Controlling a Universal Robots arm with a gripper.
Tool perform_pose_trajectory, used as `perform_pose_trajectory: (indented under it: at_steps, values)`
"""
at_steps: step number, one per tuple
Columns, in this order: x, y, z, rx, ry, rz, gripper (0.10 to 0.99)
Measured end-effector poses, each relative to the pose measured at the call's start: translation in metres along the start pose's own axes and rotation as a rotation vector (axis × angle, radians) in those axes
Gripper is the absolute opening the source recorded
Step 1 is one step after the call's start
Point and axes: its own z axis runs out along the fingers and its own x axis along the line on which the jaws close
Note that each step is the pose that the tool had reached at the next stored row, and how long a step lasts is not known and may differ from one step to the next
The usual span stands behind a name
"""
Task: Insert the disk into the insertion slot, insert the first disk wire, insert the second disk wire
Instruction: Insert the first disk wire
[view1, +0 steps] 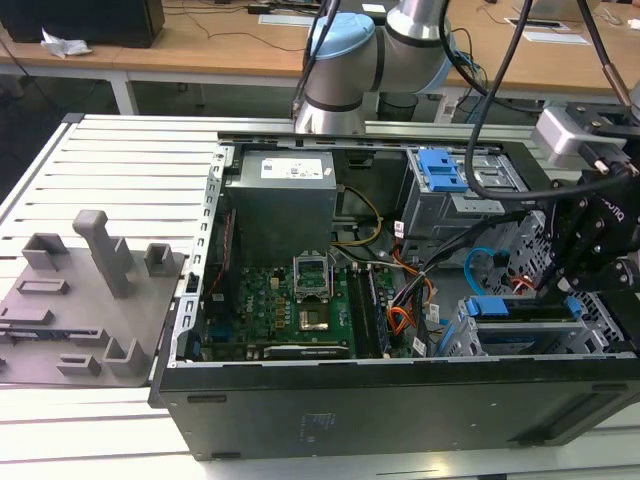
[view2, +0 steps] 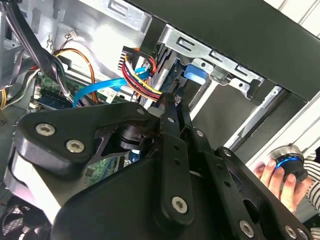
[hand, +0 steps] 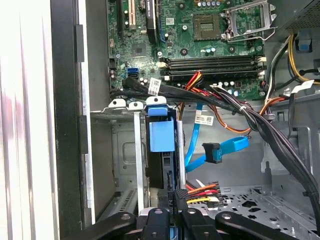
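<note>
1. Gripper (hand: 174, 200) is narrow. Its fingers (view2: 168, 117) are pinched together on the black plug of the first disk wire (hand: 202, 192), the red/yellow/orange/black bundle.
2. Disk (hand: 162, 136) is straight ahead of the fingertips, standing on edge and already seated in the insertion slot (hand: 122, 145). The blue carrier tab is at the end farthest from the gripper.
3. The plug sits at the disk's near end, right at the fingertips. I can't tell if it's fully mated.
4. The bundle's wires trail off to one side of the gripper, just clear of the perforated case floor (hand: 260, 205).
5. Second disk wire (hand: 227, 147) is loose on that same side, a little ahead of the fingertips. Its dark connector hangs free, apart from the disk and not plugged in.
6. Motherboard (hand: 200, 50) lies beyond the disk's far end, well away from the gripper.
7. In the exterior view the gripper reaches down into the computer case (view1: 400, 400) at the exterior view's right, over the slot. The taller cage with the blue bracket (view1: 440, 170) stands just beyond it.
8. In the second wrist view a person's hand (view2: 270, 175) is behind the gripper linkage, outside the case. It rests on a round knob with a blue lit ring (view2: 289, 164).
</note>
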Motion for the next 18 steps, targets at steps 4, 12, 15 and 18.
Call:
perform_pose_trajectory:
  at_steps: [4,12,15,18]
  values:
    - [0.0002,-0.0001,0.0014,-0.001,-0.0123,0.000,0.161]
    - [0.0006,-0.0006,0.0055,-0.001,-0.0126,-0.001,0.161]
    - [0.0007,-0.0017,0.0080,-0.001,-0.0119,-0.001,0.161]
    - [0.0006,-0.0029,0.0103,-0.001,-0.0123,-0.001,0.161]
